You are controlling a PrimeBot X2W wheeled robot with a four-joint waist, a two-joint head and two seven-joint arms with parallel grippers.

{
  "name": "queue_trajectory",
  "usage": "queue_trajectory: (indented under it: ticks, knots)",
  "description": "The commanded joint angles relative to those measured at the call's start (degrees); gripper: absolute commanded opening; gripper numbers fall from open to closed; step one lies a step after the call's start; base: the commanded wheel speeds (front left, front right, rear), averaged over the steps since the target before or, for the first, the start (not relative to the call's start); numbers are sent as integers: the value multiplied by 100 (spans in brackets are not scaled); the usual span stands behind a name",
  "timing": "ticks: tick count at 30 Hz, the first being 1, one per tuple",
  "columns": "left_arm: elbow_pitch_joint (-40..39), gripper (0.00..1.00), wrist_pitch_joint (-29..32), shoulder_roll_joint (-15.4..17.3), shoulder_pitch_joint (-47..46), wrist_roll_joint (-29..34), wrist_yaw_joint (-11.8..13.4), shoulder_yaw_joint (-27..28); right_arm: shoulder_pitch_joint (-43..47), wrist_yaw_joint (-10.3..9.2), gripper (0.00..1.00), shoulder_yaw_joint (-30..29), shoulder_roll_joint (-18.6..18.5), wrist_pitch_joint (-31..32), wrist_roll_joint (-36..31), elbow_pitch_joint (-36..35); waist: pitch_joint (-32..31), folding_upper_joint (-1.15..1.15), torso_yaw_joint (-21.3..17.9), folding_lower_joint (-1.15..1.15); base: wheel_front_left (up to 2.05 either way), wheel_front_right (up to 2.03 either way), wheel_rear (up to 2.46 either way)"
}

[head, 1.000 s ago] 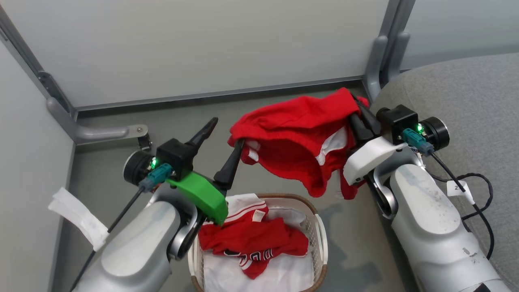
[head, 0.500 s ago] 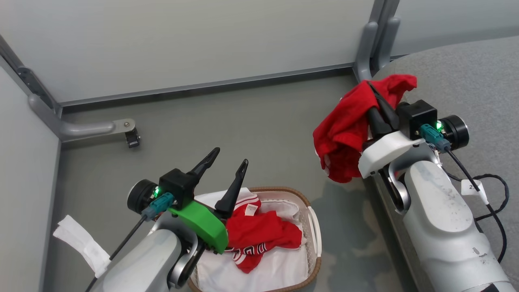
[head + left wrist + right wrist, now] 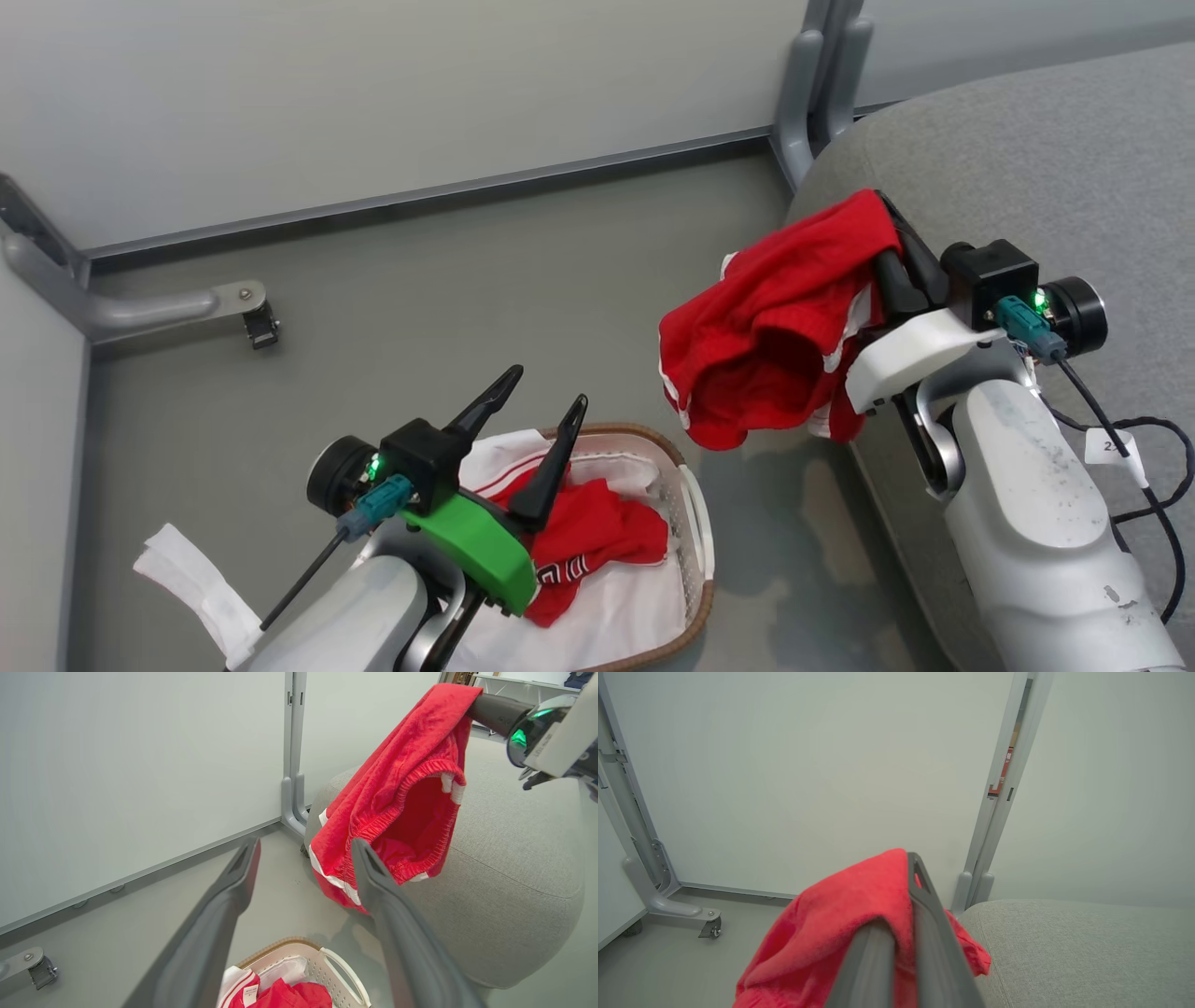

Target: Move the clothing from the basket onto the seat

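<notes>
Because the seat (image 3: 1027, 159) lies to the robot's right and the basket (image 3: 695, 523) sits on the floor (image 3: 467, 280) low in front of it, the right gripper (image 3: 889, 219) is up at the cushion's near edge with its two dark fingers pressed together on a fold of the red shorts (image 3: 766, 327). The garment therefore hangs in the air between basket and seat instead of dragging over either. The pinch is at the top of the bunch, and the rest drapes down on the gripper's left side, close against the cushion's flank; whether it brushes the grey upholstery I cannot tell. I judge it not yet delivered: it needs carrying over the cushion's top before the fingers part. The left gripper (image 3: 549, 385) hovers over the basket with its jaws spread wide and nothing between them, probably placed there ready for the next piece. The shorts are thin, bright red and crumpled, with a gathered elastic waistband gaping open, white stripes along one edge and a white panel showing inside. A second red garment (image 3: 597, 532), with white striped trim and white lettering, lies heaped in the basket on a plain white cloth (image 3: 635, 607).
</notes>
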Motion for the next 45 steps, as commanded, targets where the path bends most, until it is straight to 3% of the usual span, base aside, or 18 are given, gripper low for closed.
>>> queue_trajectory:
  ticks: [1, 17, 23, 33, 45]
  knots:
    - [-34, 100, -35, 20, 43, 54, 12, 4, 69, -4, 0, 1, -26, -28, 49, -84, 62, 0, -202, 0, 0, 0, 0]
    - [-183, 100, -44, 57, -120, 322, 84, 47, 202, -5, 0, -304, -22, -28, 104, -533, 432, 0, -1792, 0, 0, 0, 0]
    - [-200, 100, -41, 64, -150, 354, 96, 33, 304, -5, 0, -395, -22, -28, 140, -576, 503, 0, -2184, 0, 0, 0, 0]
    - [-290, 100, -42, 41, -175, 438, 126, -57, 408, -6, 0, -528, -23, -28, 119, -643, 600, 0, -2314, 0, 0, 0, 0]
    - [-572, 100, 81, 211, -445, 540, 286, 35, -486, -5, 0, -755, -28, -28, -125, -247, 1215, 0, -1901, 0, 0, 0, 0]
